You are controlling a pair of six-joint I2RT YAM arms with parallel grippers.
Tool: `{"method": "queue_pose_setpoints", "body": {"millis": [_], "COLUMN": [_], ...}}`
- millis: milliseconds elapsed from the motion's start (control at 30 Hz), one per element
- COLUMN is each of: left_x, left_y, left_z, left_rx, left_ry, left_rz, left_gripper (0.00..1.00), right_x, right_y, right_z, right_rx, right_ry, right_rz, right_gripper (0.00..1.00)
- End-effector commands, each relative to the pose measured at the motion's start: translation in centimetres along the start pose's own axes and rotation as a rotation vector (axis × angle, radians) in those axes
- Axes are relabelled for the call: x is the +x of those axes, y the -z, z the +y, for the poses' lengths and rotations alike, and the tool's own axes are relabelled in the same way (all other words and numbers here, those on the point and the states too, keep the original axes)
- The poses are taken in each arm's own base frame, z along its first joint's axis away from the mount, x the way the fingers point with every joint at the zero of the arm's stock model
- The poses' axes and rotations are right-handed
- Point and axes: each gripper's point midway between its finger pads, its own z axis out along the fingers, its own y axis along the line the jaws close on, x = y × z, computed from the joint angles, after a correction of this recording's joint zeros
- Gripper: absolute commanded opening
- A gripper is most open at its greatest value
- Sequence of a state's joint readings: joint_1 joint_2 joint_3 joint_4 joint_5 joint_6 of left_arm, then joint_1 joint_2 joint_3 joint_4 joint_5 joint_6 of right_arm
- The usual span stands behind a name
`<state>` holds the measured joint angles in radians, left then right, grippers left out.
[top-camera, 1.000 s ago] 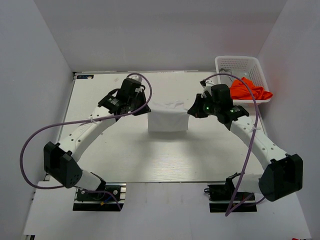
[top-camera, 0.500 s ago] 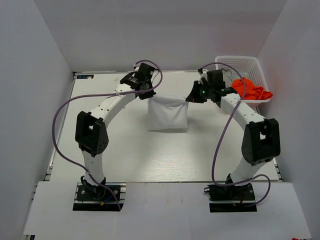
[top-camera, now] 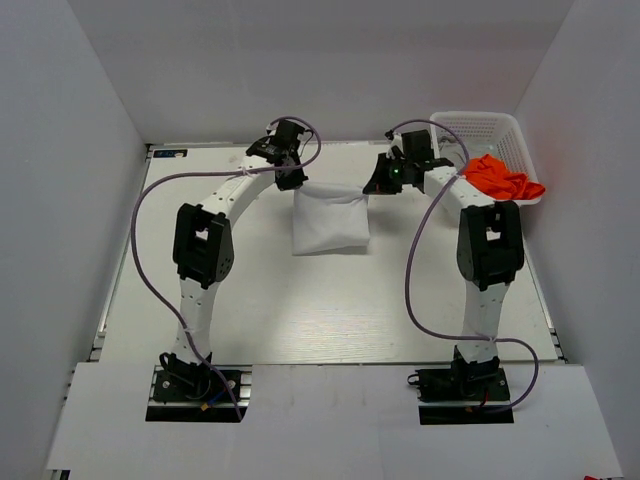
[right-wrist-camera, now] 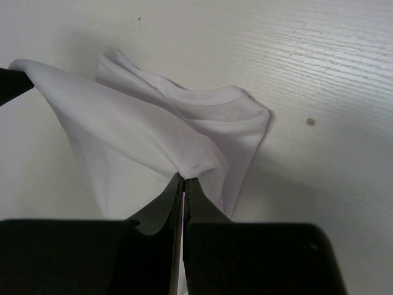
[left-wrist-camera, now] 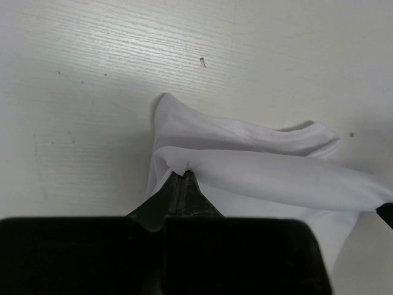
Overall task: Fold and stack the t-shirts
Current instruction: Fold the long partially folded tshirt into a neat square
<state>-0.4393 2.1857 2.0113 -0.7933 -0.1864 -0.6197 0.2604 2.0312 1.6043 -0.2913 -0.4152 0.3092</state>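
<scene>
- Our left fingers (left-wrist-camera: 173, 198) are pressed together, pinching one corner of the white t-shirt (left-wrist-camera: 264, 175). The cloth bunches right at their tips.
- Our right fingers (right-wrist-camera: 167, 208) are closed the same way on the opposite corner of that shirt, with a small fold of white cloth gathered at their tips.
- Between the two grips, the held edge stretches across and is lifted off the table (top-camera: 330, 310). A lower layer, showing a collar seam, lies flat beneath it.
- From above, the white shirt is a compact rectangle at the far middle of the table, its far edge meeting both sets of fingers.
- We judge this shirt to be mid-fold: already narrowed, but not yet laid down and finished.
- The orange t-shirt (top-camera: 500, 178) is crumpled and unfolded, spilling over the near rim of the white basket (top-camera: 478, 122) in the far right corner.
- We can partly see a grey shirt in the basket, and no stack has been started, so most of the task remains.
- Both arms stretch far forward, elbows raised high, wrists turned inward to face each other across the shirt.
</scene>
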Motion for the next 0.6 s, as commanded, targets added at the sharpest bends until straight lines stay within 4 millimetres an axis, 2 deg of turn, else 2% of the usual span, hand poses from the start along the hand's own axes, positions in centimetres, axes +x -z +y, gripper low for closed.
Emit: {"method": "queue_pose_setpoints", "body": {"millis": [0, 33, 67, 100, 167, 200, 233, 267, 300, 333, 400, 433, 467, 500, 533, 567], "left_x": [-2.5, -2.4, -2.3, -2.4, -2.9, -2.3, -2.7, -3.2, -3.6, -4.2, -4.3, -5.0, -5.7, -4.8, -4.4, -3.9], "left_y": [0.2, 0.1, -1.0, -1.1, -1.4, -2.0, -2.3, -2.1, -2.0, -1.8, -1.6, -0.6, 1.0, 1.1, 2.9, 3.4], "left_z": [-0.8, -1.2, -0.7, -1.1, -1.0, -1.0, -1.0, -1.2, -1.7, -1.3, -1.1, -1.4, -1.6, -0.9, -1.2, -0.8], "left_rx": [0.071, 0.088, 0.077, 0.089, 0.099, 0.102, 0.112, 0.118, 0.137, 0.133, 0.118, 0.13, 0.147, 0.133, 0.157, 0.152], "left_ry": [0.001, 0.001, 0.006, 0.007, 0.006, 0.003, 0.01, 0.012, 0.013, 0.021, 0.021, 0.024, 0.027, 0.024, 0.018, 0.028], "left_rz": [-0.042, -0.035, -0.028, -0.027, -0.034, -0.014, -0.014, -0.025, -0.031, -0.038, -0.037, -0.056, -0.081, -0.06, -0.082, -0.073], "left_gripper": [0.0, 0.0, 0.0, 0.0, 0.01, 0.22, 0.42, 0.62, 0.98, 1.0, 1.0, 1.0, 1.0, 1.0, 1.0, 1.0], "right_x": [-2.2, -2.2, -1.7, -2.4, -1.9, -2.5, -2.5, -2.8, -3.8, -3.9, -4.8, -5.0, -4.0, -1.9, -2.7, -0.8], "right_y": [-0.3, -0.5, -1.2, -1.6, -2.6, -2.9, -3.1, -3.1, -2.9, -2.8, -1.2, -0.7, -0.5, -0.1, 3.4, 2.6], "right_z": [-0.6, -0.8, -1.4, -1.6, -2.2, -2.2, -2.1, -1.8, -1.3, -0.9, 0.7, 1.6, 1.5, 1.4, 5.2, 4.3], "right_rx": [0.002, 0.006, 0.013, 0.011, 0.011, -0.002, -0.015, -0.031, -0.043, -0.053, -0.079, -0.096, -0.098, -0.101, -0.183, -0.189], "right_ry": [-0.002, -0.004, -0.013, -0.02, -0.03, -0.011, -0.01, -0.002, 0.028, 0.034, 0.076, 0.095, 0.091, 0.077, 0.138, 0.122], "right_rz": [-0.035, -0.03, -0.014, -0.02, 0.001, -0.009, -0.006, -0.012, -0.03, -0.028, -0.041, -0.053, -0.04, -0.017, -0.097, -0.068], "right_gripper": [0.0, 0.0, 0.0, 0.0, 0.02, 0.1, 0.4, 0.6, 0.85, 0.9, 0.9, 0.9, 0.9, 0.9, 0.9, 0.9]}}
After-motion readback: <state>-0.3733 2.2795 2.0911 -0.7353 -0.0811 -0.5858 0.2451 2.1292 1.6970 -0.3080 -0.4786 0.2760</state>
